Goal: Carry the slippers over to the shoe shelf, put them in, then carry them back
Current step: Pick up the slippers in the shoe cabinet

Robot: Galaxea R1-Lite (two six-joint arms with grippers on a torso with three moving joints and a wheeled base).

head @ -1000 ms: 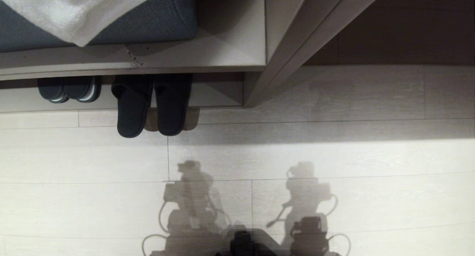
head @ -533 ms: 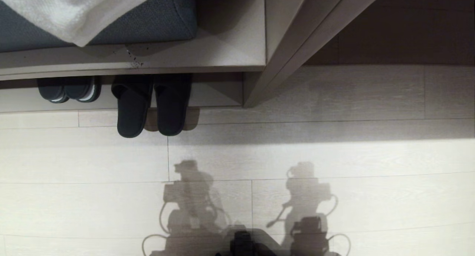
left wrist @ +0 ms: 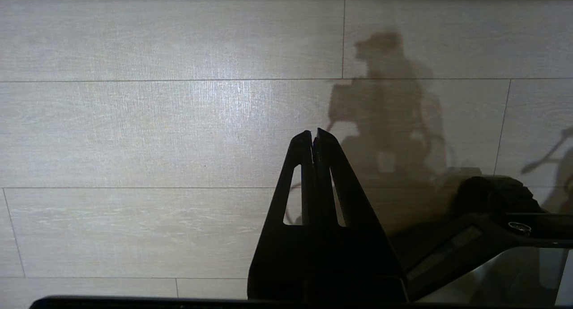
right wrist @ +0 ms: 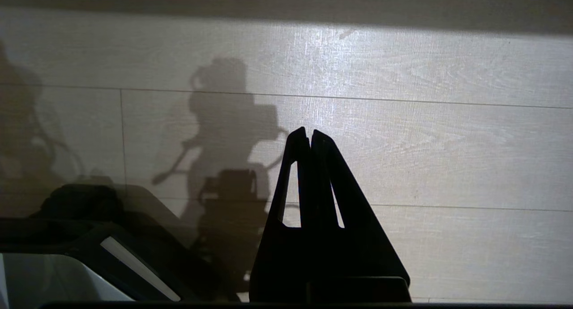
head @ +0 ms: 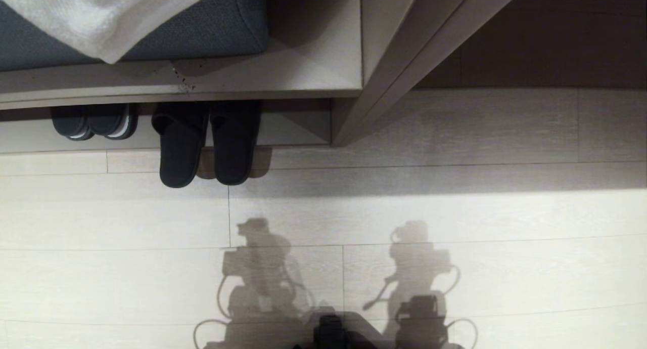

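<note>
Slippers (head: 206, 144) lying side by side upper left of head frame, toes tucked in shelf (head: 298, 129), heels jutting onto pale plank floor (head: 455, 268). Second pair (head: 94, 121) sitting further left inside. Cushion (head: 202, 30) and white towel (head: 101, 15) resting above. Left gripper (left wrist: 313, 136) and right gripper (right wrist: 305, 134) hanging over floor, jaws together, holding nothing.

left hand (left wrist: 313, 136): black, two tapered fingers with slot cut-outs | right hand (right wrist: 306, 134): same black tapered build | base (left wrist: 492, 197): black hump, glossy pale panel
</note>
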